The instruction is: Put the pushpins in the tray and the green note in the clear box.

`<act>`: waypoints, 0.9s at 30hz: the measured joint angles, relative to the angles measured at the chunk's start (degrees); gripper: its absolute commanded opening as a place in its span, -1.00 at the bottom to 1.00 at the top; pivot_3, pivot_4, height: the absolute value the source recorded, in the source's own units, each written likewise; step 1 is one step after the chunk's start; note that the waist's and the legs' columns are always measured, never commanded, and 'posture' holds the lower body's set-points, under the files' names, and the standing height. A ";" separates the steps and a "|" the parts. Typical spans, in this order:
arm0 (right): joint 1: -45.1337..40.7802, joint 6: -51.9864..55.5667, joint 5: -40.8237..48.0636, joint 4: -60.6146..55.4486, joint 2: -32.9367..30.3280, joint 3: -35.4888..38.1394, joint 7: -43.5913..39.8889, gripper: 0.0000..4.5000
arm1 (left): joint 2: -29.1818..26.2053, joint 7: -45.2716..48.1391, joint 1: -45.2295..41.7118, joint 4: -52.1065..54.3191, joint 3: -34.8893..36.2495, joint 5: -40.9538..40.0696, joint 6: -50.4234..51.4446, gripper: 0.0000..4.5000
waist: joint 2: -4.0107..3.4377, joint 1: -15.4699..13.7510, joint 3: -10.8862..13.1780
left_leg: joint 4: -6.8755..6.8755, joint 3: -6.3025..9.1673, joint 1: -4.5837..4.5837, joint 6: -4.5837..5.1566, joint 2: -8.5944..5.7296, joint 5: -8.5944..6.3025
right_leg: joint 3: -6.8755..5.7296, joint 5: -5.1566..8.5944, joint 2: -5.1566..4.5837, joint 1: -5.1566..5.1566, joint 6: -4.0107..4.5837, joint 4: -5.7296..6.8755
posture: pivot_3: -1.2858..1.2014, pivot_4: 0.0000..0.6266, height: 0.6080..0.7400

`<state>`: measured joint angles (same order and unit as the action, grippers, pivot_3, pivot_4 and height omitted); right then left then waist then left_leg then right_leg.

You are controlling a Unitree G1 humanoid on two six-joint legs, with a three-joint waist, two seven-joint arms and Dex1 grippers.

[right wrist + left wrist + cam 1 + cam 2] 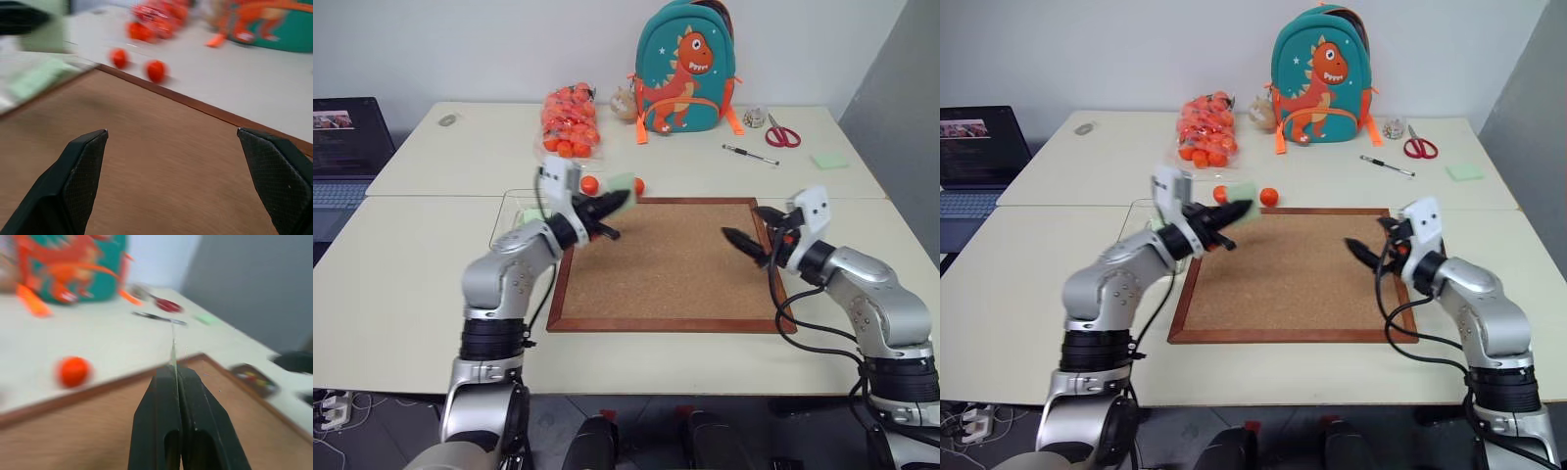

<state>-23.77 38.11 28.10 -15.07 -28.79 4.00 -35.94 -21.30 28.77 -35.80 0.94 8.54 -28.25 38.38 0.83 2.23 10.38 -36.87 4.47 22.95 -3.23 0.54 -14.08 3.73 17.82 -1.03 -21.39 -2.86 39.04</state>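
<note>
Left eye view: left gripper (pixel 615 203) pinches the green note (pixel 621 183) above the corkboard (pixel 666 262) corner, beside the clear box (pixel 509 217). Right wrist view: right gripper (pixel 172 161) spread wide, empty, over cork.

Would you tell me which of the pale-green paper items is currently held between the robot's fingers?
The thin pale-green note, pinched in the shut left gripper over the corkboard's corner; the thicker green pad lies near the scissors.
</note>
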 measured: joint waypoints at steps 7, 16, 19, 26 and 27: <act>-7.87 4.97 4.11 -1.08 2.66 -5.35 -2.82 1.00 | -6.61 -6.69 0.88 -2.05 0.96 7.64 -0.35 -1.00 | 0.09 -0.35 0.05 | 0.02 0.04 0.02 0.01 0.00 0.00 | -0.10 0.00 0.00 -0.05 0.00 0.00 | 0.03 -0.52 1.00; -11.21 4.88 4.40 1.70 4.67 -7.83 -3.68 1.00 | -7.83 -9.51 0.45 -8.73 -0.07 13.15 -0.39 -0.70 | 0.20 -0.52 0.12 | 0.02 0.08 0.09 0.01 0.00 0.00 | -0.16 0.00 -0.09 -0.07 0.01 -0.02 | 0.03 -0.52 1.00; -11.21 4.83 3.97 1.94 4.67 -7.85 -3.68 1.00 | -7.83 -10.52 0.28 -10.48 -0.31 14.55 -0.62 -0.44 | 0.21 -0.44 0.13 | 0.03 0.08 0.09 0.00 0.01 0.00 | -0.16 0.00 -0.06 -0.11 0.01 0.00 | 0.03 -0.52 1.00; -11.20 4.79 3.41 1.93 4.64 -7.84 -3.58 1.00 | -7.84 -11.13 0.19 -10.70 -0.63 16.88 -2.37 0.13 | 0.22 -0.43 0.13 | 0.03 0.08 0.09 0.00 0.01 0.00 | -0.14 0.00 -0.06 -0.12 0.01 0.00 | 0.03 -0.52 1.00; -11.20 4.79 3.40 1.93 4.59 -7.83 -3.58 1.00 | -7.85 -11.45 0.19 -10.68 -0.81 17.52 -3.04 0.23 | 0.22 -0.43 0.13 | 0.03 0.08 0.09 0.00 0.02 0.00 | -0.14 0.00 -0.06 -0.12 0.01 0.00 | 0.03 -0.52 1.00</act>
<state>-34.97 42.90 31.50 -13.14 -24.20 -3.83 -39.52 -29.14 17.33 -35.61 -9.74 7.73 -10.73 35.34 1.04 1.80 10.50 -36.83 4.55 23.04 -3.23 0.56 -14.08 3.59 17.81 -1.09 -21.50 -2.85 39.04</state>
